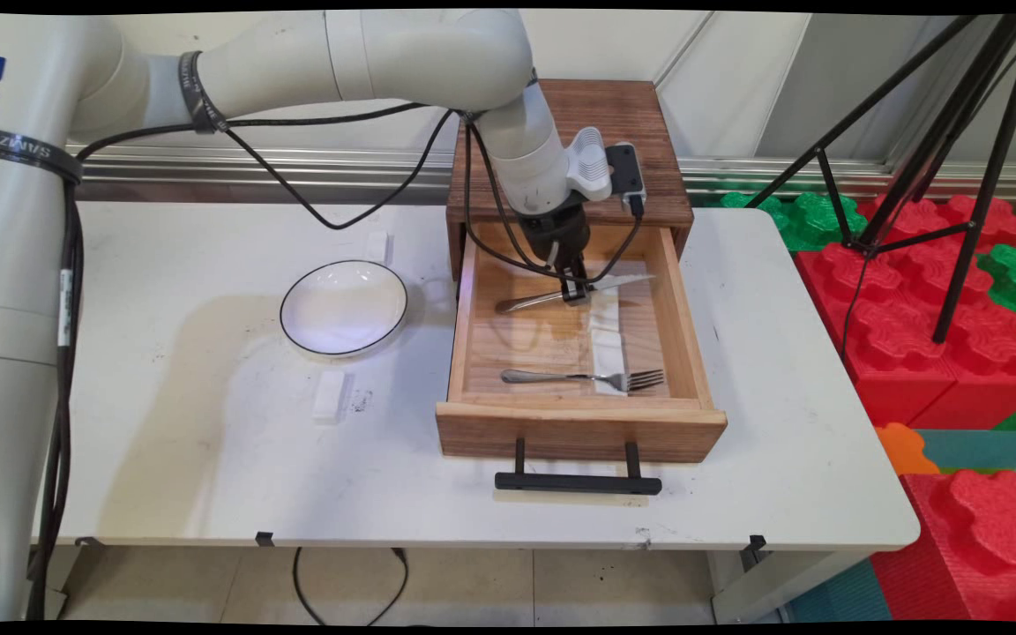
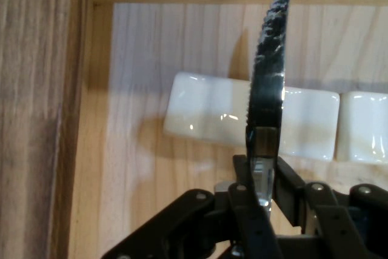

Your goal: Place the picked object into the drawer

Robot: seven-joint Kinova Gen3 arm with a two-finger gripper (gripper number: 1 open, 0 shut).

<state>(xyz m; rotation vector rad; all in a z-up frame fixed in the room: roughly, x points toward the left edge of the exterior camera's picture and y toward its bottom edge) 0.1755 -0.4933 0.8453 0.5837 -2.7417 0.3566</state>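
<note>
My gripper (image 1: 574,294) reaches down into the open wooden drawer (image 1: 578,423) and is shut on a silver table knife (image 1: 561,294). The knife lies roughly level, handle to the left, blade to the right, a little above the drawer floor. In the hand view the serrated knife blade (image 2: 268,71) stands edge-on between my fingers (image 2: 245,201), over a white rectangular rest (image 2: 206,113). A silver fork (image 1: 583,378) lies near the drawer's front, its neck on another white rest (image 1: 611,357).
A white bowl with a dark rim (image 1: 343,307) sits on the table left of the drawer. Two small white blocks (image 1: 329,394) lie near it. The drawer's black handle (image 1: 577,481) juts toward the table's front edge. A tripod (image 1: 949,176) and red foam blocks stand right.
</note>
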